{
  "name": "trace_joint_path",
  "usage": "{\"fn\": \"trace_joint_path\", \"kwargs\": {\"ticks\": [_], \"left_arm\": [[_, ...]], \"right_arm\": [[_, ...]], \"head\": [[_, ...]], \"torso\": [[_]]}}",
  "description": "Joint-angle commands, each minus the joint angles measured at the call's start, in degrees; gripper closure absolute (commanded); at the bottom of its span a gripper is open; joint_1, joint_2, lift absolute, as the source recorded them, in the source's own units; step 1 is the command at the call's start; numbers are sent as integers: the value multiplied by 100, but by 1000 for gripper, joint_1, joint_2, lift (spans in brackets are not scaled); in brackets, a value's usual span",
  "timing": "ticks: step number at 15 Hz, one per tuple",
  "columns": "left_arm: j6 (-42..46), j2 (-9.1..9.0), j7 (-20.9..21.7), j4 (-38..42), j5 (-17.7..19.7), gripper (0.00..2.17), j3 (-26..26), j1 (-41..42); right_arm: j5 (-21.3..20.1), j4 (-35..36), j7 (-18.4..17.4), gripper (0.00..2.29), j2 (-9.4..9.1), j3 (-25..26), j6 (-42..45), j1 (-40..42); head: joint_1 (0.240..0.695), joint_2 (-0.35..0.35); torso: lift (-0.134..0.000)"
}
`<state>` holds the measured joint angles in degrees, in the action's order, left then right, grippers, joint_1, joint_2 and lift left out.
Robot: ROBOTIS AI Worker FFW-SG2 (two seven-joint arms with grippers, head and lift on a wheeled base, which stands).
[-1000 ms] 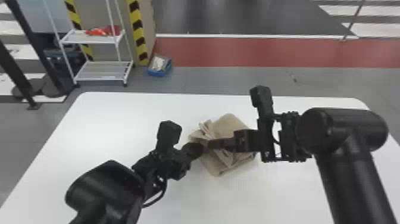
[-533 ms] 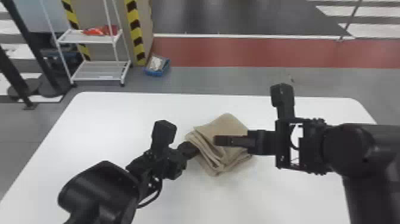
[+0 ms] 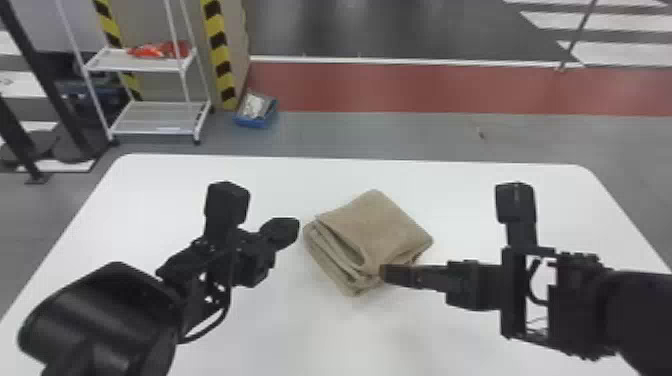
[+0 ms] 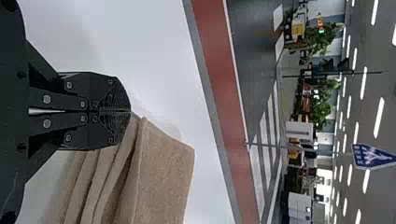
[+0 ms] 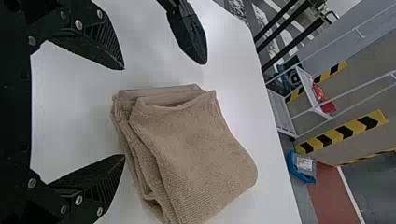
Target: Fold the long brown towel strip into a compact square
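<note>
The brown towel point(image 3: 377, 230) lies near the table's middle as a folded, layered stack, its layered edges facing the left arm. My left gripper point(image 3: 295, 232) is at the towel's left, apart from it; in the left wrist view the left gripper point(image 4: 130, 111) is shut with nothing between its fingertips, and the towel point(image 4: 163, 177) lies beyond. Over the towel's near right corner is my right gripper point(image 3: 382, 274). In the right wrist view, the right gripper point(image 5: 124, 112) stands wide open, with the towel point(image 5: 191, 149) in front of its fingertips.
Both arms extend over the white table point(image 3: 200, 170), whose far edge lies behind the towel. On the floor beyond stand a white shelf rack point(image 3: 155, 117) and a blue bin point(image 3: 256, 111) beside a striped post.
My left gripper has drawn back left, off the towel's edge. The right gripper has shifted toward the near right and opened. The towel's raised folds have settled into a flatter, neater stack.
</note>
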<state>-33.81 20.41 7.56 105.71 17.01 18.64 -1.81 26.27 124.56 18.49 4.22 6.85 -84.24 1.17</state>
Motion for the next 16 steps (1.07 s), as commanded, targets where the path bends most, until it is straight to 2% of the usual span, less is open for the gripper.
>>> {"fn": "trace_joint_path", "kwargs": {"ticks": [1, 2, 3, 4, 5, 8, 12, 14, 16], "left_arm": [[-7, 78, 0, 99, 12, 1855, -300, 137], [80, 86, 9, 99, 21, 1855, -467, 208], [168, 95, 9, 99, 21, 1855, -546, 225], [362, 104, 9, 72, 48, 1855, -590, 252], [502, 148, 9, 46, 109, 1855, -599, 269], [1047, 192, 9, -68, 135, 1855, -687, 366], [1170, 218, 35, -112, 162, 1855, -695, 419], [1188, 218, 35, -68, 162, 1855, -704, 489], [1188, 218, 35, -60, 171, 1855, -704, 498]], "right_arm": [[-70, -2, 102, 606, 18, 123, 26, 85], [-175, -63, 181, 957, 27, 150, 149, 103], [-439, -151, 208, 1538, 35, 80, 430, 120], [-667, -327, 208, 1825, 27, -17, 624, 76], [-747, -502, 208, 1895, 35, -44, 694, 24], [-1010, -951, 155, 1895, 9, -219, 1292, 24], [-1212, -1232, -82, 1895, -17, -254, 1872, -29], [-1397, -1645, -170, 1895, -17, -272, 1959, -416], [-1555, -2357, -205, 1895, -17, -316, 2135, -1049]], "head": [[695, -17], [695, -3], [695, 5], [695, 12], [695, 15], [695, 18], [695, 21], [695, 9], [695, -1]], "torso": [[-124], [-124], [-124], [-124], [-124], [-124], [-124], [-124], [-124]]}}
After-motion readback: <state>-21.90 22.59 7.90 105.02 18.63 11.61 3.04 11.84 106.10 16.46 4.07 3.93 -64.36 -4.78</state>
